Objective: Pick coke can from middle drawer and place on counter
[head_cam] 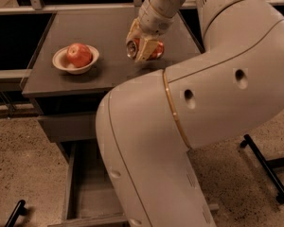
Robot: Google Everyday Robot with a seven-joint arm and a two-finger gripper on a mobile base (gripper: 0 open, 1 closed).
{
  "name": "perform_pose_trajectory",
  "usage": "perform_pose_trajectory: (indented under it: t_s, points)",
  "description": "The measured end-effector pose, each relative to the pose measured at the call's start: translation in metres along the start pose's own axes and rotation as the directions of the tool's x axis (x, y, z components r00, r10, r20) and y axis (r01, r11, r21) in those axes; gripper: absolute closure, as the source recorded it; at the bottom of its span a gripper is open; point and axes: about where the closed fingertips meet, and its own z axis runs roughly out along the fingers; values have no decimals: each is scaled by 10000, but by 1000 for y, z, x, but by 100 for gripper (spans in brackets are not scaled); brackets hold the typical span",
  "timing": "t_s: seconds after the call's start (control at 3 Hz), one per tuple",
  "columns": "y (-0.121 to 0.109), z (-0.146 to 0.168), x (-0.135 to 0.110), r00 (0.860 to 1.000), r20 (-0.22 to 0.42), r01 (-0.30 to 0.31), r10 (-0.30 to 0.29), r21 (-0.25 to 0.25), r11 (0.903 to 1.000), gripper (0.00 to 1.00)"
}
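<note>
My gripper [143, 46] is opening around the coke can [155, 50], a small red can on its side with its silver end facing left. It hovers just above the right part of the grey counter [99, 30]. The middle drawer [87, 186] stands pulled open below the counter at the bottom of the view. Its grey tray is partly hidden by my large white arm [194, 117].
A white bowl [75, 62] holding a red apple [79, 54] sits on the left part of the counter. A closed grey drawer front [66, 126] lies under the counter top. Black legs [267, 167] stand on the speckled floor at right.
</note>
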Motion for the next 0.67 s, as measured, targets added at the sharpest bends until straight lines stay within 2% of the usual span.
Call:
perform_pose_trajectory:
  t_s: [0.33, 0.67]
  points:
    - [0, 0, 0, 10000, 0, 1, -1, 0, 10000, 0]
    - [0, 0, 0, 10000, 0, 1, -1, 0, 10000, 0]
